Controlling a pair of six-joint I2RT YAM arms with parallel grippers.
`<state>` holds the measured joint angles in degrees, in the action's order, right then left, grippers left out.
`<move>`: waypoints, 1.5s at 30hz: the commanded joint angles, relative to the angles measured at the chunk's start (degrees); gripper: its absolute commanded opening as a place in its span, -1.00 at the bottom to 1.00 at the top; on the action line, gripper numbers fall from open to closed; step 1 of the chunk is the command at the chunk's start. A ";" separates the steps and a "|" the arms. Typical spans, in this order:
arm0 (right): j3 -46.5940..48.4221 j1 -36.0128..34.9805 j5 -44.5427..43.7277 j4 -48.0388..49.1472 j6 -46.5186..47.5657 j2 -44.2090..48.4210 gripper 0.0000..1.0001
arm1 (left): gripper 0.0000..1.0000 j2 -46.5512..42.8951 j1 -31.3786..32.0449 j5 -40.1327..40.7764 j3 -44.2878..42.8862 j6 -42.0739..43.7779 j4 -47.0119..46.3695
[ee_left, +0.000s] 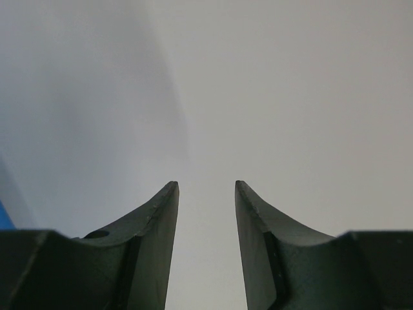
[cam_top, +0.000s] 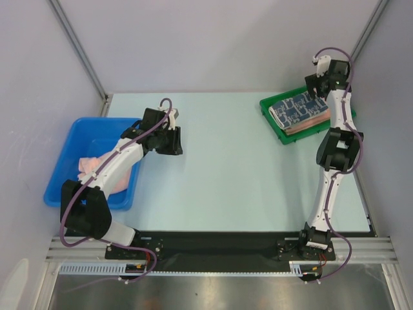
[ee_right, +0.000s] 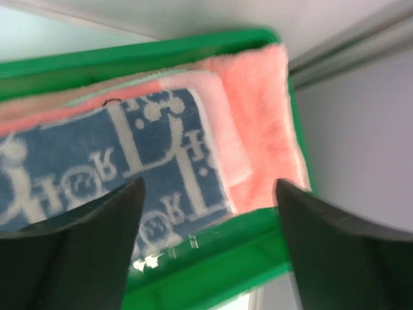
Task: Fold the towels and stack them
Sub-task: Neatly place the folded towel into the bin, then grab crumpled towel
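Right wrist: right pincer [ee_right: 210, 185] wide, left pincer [ee_left: 206, 184] parted, lettering on blue towel [ee_right: 97, 155] partly readable.

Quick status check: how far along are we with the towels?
Done: folded towels sit stacked in the green tray, with the dark blue patterned towel on top. In hand: nothing. The right tool hangs open above that stack, and the left tool is open and empty. Left: a pink towel lies crumpled in the blue bin.

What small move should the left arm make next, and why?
Probably swing the left gripper over the blue bin toward the pink towel in it. Its jaws stand open and empty above the table, while the blue patterned towel already tops the stack in the green tray below the open right gripper.
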<state>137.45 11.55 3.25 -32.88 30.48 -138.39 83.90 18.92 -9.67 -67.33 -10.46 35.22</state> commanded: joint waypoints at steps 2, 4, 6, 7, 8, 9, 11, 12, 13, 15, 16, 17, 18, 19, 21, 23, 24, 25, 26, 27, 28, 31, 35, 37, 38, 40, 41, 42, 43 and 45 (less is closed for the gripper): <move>0.47 -1.17 -8.41 8.36 -4.63 -0.31 0.92 | -0.08 -0.40 -0.28 0.17 -1.58 0.35 -0.60; -1.73 -2.23 -15.09 9.41 -5.95 2.67 0.99 | -0.07 -1.54 -0.28 1.14 -1.58 0.09 -0.68; -6.81 -4.16 -18.69 9.68 -7.27 5.48 0.99 | -0.07 -2.42 -0.28 2.80 -1.84 -0.61 -0.94; -9.02 -4.69 -19.32 9.94 -8.06 9.24 1.00 | -0.07 -3.38 -0.28 3.34 -2.19 -0.88 -1.12; -10.52 -5.13 -19.42 9.51 -9.29 10.84 0.99 | -0.07 -3.91 -0.28 3.78 -3.24 -1.75 -1.12; -11.75 -5.66 -19.16 8.55 -11.91 12.77 1.00 | -0.07 -4.27 -0.28 5.18 -4.12 -2.11 -0.86; -13.43 -7.33 -17.67 3.98 -15.70 17.96 0.99 | -0.03 -5.06 -0.37 7.81 -7.00 -3.24 -1.12; -14.22 -7.85 -14.79 2.49 -17.71 19.72 1.00 | 0.01 -5.15 -0.81 9.48 -8.42 -3.60 -0.08; -15.44 -9.08 -12.06 -0.92 -22.17 21.39 1.00 | 0.03 -5.06 -1.16 12.54 -9.74 -3.78 0.37; -18.08 -10.75 -3.91 -3.32 -26.68 27.01 0.99 | 0.11 -5.58 -2.82 17.91 -12.12 -5.27 1.25; -23.14 -14.24 -1.25 -3.50 -30.18 29.55 0.99 | 0.13 -6.02 -3.70 21.85 -12.21 -5.62 1.25; -26.58 -16.10 0.95 -2.46 -31.61 34.45 0.99 | 0.16 -7.42 -4.50 23.80 -10.91 -6.32 0.56; -30.27 -18.47 4.54 -0.88 -32.84 37.55 0.99 | 0.35 -8.30 -6.59 25.48 -9.85 -6.85 -0.50; -34.31 -20.76 4.75 2.18 -34.51 39.93 0.99 | 0.47 -8.92 -8.00 29.15 -8.88 -7.03 -0.85; -43.02 -27.96 6.06 4.48 -39.26 45.82 0.99 | 0.61 -11.12 -13.95 30.07 -5.89 -9.05 -1.03; -50.30 -34.97 5.20 7.83 -40.40 48.99 0.99 | 0.61 -12.09 -18.63 25.26 -3.09 -10.53 -1.12; -52.26 -36.84 2.84 9.40 -40.76 51.18 1.00 | 0.61 -12.18 -25.53 23.49 -2.29 -10.81 -1.12; -53.93 -38.60 3.17 10.20 -40.76 51.98 0.99 | 0.61 -11.92 -28.21 21.99 -1.58 -10.81 -1.03; -55.78 -39.84 3.61 10.99 -40.94 52.60 0.99 | 0.61 -11.65 -30.67 20.41 -0.10 -10.99 -1.21; -57.97 -42.20 4.13 11.52 -41.81 52.95 0.99 | 0.64 -10.17 -35.04 20.05 0.53 -11.16 -1.30; -58.60 -42.92 5.09 11.96 -41.82 52.78 0.99 | 0.66 -9.46 -37.09 19.09 1.23 -11.25 -1.47; -59.49 -45.65 7.39 11.96 -42.26 51.55 0.99 | 0.70 -5.34 -43.16 13.11 4.83 -11.60 -3.66; -61.50 -46.97 8.88 14.07 -42.26 51.29 0.99 | 0.61 1.61 -44.84 12.04 5.45 -12.30 -4.81; -62.65 -46.97 9.41 15.48 -41.38 50.94 1.00 | 0.57 4.85 -44.84 13.01 5.81 -12.83 -5.69; -62.74 -46.88 9.58 15.66 -40.77 50.76 1.00 | 0.54 6.09 -44.84 13.10 6.50 -13.09 -6.82; -62.04 -46.97 9.32 14.35 -39.19 49.88 0.99 | 0.52 8.46 -44.84 14.24 6.25 -13.97 -6.40; -61.69 -46.97 8.71 13.73 -38.57 48.92 0.99 | 0.49 11.00 -44.76 14.76 5.72 -14.67 -5.79; -61.25 -46.97 8.36 12.42 -38.04 48.57 1.00 | 0.46 11.98 -44.84 15.20 5.63 -14.77 -5.52; -61.07 -46.97 8.09 12.06 -36.91 48.21 0.99 | 0.45 12.69 -44.76 15.99 5.81 -14.94 -5.69; -61.25 -46.88 7.48 11.70 -36.20 48.30 0.99 | 0.30 14.09 -44.84 15.82 6.16 -14.94 -6.31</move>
<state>74.91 -35.40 11.42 -21.34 -8.32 -89.47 96.92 -25.85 5.34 -61.01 -23.81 30.59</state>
